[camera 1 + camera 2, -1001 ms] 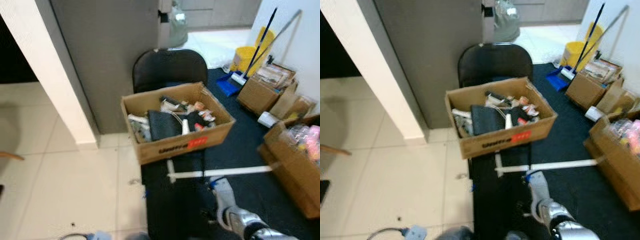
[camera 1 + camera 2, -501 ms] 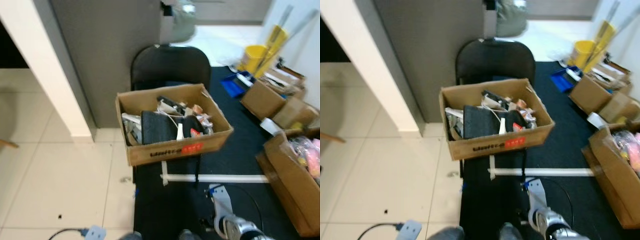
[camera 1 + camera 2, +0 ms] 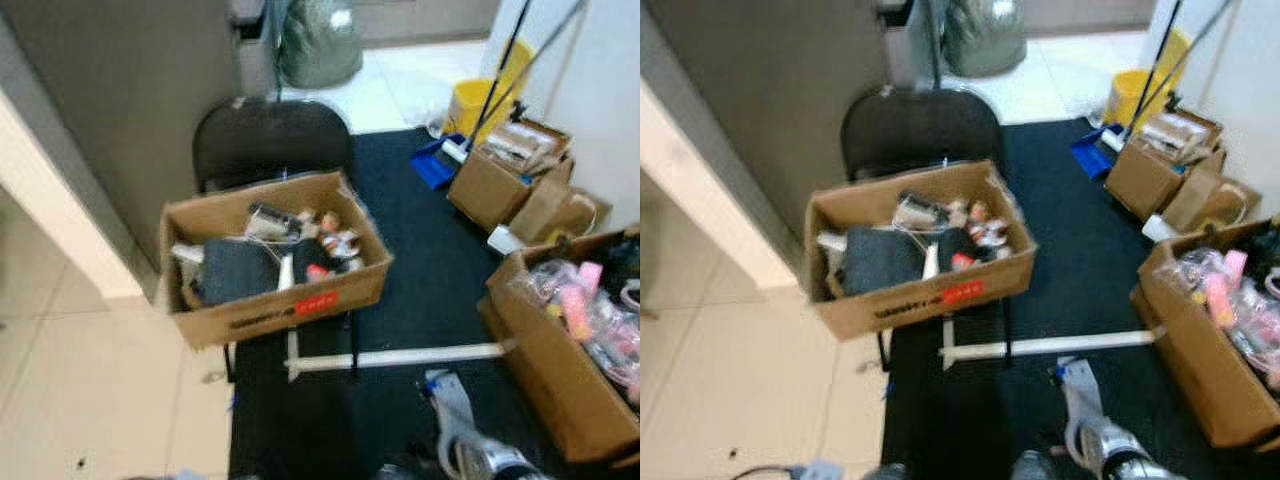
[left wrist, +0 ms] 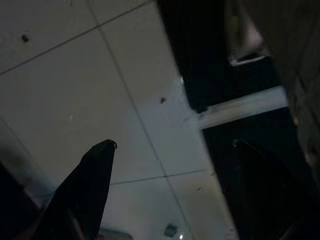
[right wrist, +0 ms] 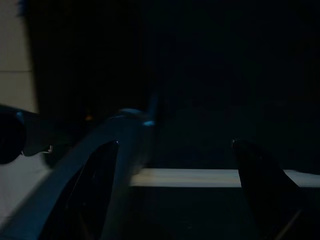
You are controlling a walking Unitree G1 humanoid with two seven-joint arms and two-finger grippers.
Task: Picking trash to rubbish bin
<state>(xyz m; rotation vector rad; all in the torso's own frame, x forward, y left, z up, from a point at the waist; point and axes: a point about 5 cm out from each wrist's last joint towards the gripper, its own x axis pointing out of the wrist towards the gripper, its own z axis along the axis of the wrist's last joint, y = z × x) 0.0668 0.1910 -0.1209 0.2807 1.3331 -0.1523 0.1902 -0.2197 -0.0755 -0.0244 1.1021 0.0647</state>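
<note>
Sprawling black carpet (image 3: 420,250) beside pale tiles (image 3: 90,390)

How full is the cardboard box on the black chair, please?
Partly full: the cardboard box on the black chair holds mixed items below its rim.

1. My right arm (image 3: 1110,450) is silver metal, with a rounded joint housing low in the head views.
2. A flat pale-grey link with a small blue mark at its upper end rises from that housing.
3. A thin cable loops beside the housing.
4. My left gripper (image 4: 170,150) has two long black fingers (image 4: 95,175), tapering to narrow tips.
5. My right gripper (image 5: 170,150) has the same dark tapered fingers (image 5: 260,180); the view is too dark for surface detail.
</note>
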